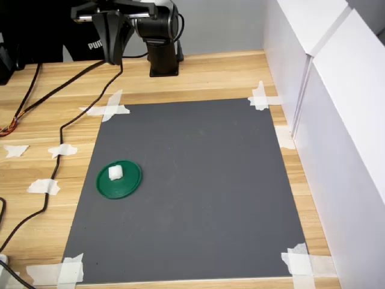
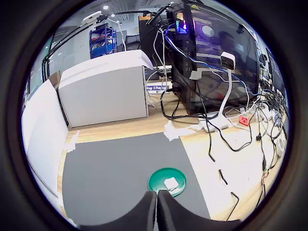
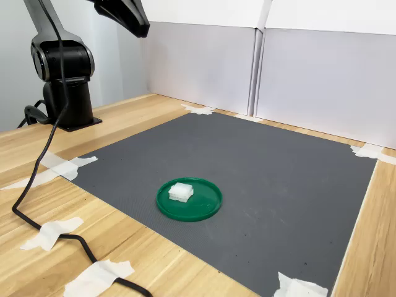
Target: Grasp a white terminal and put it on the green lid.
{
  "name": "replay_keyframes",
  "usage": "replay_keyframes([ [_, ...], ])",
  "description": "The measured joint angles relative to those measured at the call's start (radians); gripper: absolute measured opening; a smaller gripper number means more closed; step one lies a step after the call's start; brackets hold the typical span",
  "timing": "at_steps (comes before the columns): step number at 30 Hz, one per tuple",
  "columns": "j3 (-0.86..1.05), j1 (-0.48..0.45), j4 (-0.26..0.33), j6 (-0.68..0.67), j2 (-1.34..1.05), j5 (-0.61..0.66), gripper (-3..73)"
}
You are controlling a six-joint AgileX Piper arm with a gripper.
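Terminal [image 1: 115,173] of white plastic, small and blocky, sits inside the green lid [image 1: 128,185], resting on the disc's floor a little off centre; both exterior views show it there, and so does the wrist view. The lid lies flat on the dark grey mat [image 1: 198,180], in the lower left of the first exterior view and low and centre in the second exterior view. The mat's corners are held to the wooden table [image 1: 210,72] with torn white tape pieces [image 1: 108,107]. The gripper [image 2: 157,211] hangs high, well apart from the lid and touching nothing; in the wrist view its two black fingers [image 2: 147,211] meet with no gap and hold nothing. In the first exterior view the arm's black base [image 1: 162,51] stands at the upper edge, a black cable [image 1: 60,132] trailing down the frame's left side. White panels [image 1: 337,96] wall off the right of that frame.
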Motion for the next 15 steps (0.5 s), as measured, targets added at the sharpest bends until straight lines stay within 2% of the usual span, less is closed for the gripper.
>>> replay_keyframes([
  [9,0.162,0.0,-0.038,0.006,-0.087,-0.088,-1.5],
  [15,0.23,0.002,-0.056,0.007,-0.229,-0.099,-1.5],
])
